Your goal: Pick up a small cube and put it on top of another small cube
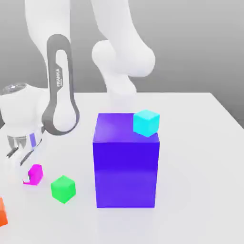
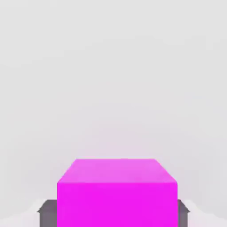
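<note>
The end effector (image 2: 117,213), pinched on the magenta cube (image 2: 117,204) near the green cube (image 1: 63,189), should lift straight up, grip level, before moving toward any stack.

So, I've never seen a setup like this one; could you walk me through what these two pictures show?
The machine is a single white robot arm ending in a two-fingered pincer. One picture comes from a camera off the arm, looking over the whole scene; the other from a camera riding on the hand.

On the pale table stands a big blue-violet block with a cyan cube by the top edge at its exterior view's right. Nearer the exterior view's left are a green cube, a magenta cube and, cut off by the picture's edge, an orange-red piece.

The pincer is closed on the magenta cube, one dark finger pad against each side.
</note>
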